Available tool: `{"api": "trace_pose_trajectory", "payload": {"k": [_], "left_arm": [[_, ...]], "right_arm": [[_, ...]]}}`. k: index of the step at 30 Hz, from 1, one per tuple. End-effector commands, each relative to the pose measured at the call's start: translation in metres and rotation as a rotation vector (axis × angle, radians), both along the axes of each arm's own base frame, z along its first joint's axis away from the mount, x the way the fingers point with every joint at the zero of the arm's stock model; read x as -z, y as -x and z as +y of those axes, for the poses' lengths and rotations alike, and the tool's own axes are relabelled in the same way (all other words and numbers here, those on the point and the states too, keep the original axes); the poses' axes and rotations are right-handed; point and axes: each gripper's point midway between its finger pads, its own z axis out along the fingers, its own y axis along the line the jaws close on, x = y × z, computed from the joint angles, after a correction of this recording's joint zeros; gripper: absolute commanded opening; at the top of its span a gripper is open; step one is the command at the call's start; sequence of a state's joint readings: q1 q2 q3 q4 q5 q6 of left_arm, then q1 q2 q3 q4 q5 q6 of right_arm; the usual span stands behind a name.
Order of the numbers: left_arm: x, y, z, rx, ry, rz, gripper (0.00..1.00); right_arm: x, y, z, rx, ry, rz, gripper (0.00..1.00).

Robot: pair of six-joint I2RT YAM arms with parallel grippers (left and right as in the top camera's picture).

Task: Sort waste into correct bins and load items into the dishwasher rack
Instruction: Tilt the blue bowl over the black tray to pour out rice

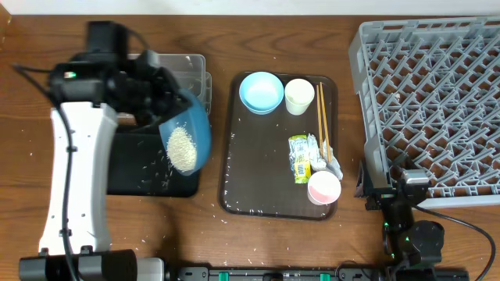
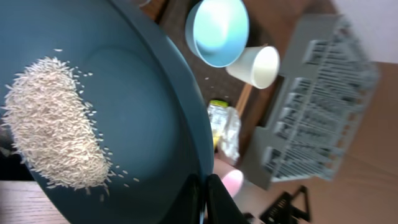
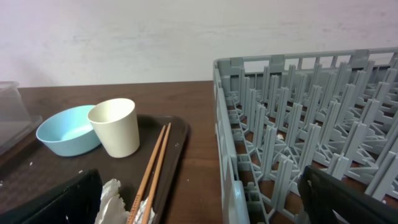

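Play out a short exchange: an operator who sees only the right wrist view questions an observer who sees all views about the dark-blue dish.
Operator: Where is the dish?
Observer: The left gripper holds the dark-blue dish by its rim, tilted above the black tray.
Operator: What is on it?
Observer: A heap of rice lies on it.

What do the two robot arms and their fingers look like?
The left arm has a long white link, black joints, a thin black cable along it and a small green light. The right arm is black, with green lights and a black cable. Its fingers are black.
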State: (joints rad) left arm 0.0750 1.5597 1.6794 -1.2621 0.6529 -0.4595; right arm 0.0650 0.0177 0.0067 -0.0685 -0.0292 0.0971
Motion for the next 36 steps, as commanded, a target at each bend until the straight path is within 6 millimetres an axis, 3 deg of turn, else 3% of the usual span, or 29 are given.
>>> {"api": "trace_pose_trajectory", "payload": {"k": [1, 7, 12, 17, 22, 26, 36], "left_arm": [[-0.025, 0.003, 0.002, 0.063, 0.177, -0.092, 0.06], [-0.039, 0.002, 0.029, 0.033, 0.368, -0.182, 0.06], [-0.029, 0.005, 0.05, -0.031, 0.458, -0.19, 0.06], [-0.02, 0.007, 0.062, -0.051, 0.545, -0.226, 0.06], [-0.024, 0.011, 0.065, -0.067, 0.684, -0.281, 0.06], [-0.014, 0.01, 0.081, -0.116, 0.692, -0.29, 0.06], [-0.018, 0.014, 0.107, -0.215, 0.754, -0.322, 0.06]], "right_arm": [[0.001, 0.0, 0.001, -0.004, 0.009, 0.001, 0.99], [0.001, 0.0, 0.001, -0.004, 0.009, 0.001, 0.99], [0.001, 0.0, 0.001, -0.004, 0.009, 0.001, 0.99], [0.001, 0.0, 0.001, -0.004, 0.009, 0.0, 0.99], [0.001, 0.0, 0.001, -0.004, 0.009, 0.001, 0.99], [0.001, 0.0, 0.001, -0.004, 0.009, 0.001, 0.99], [0.001, 0.0, 0.001, -0.004, 0.009, 0.001, 0.99]]}}
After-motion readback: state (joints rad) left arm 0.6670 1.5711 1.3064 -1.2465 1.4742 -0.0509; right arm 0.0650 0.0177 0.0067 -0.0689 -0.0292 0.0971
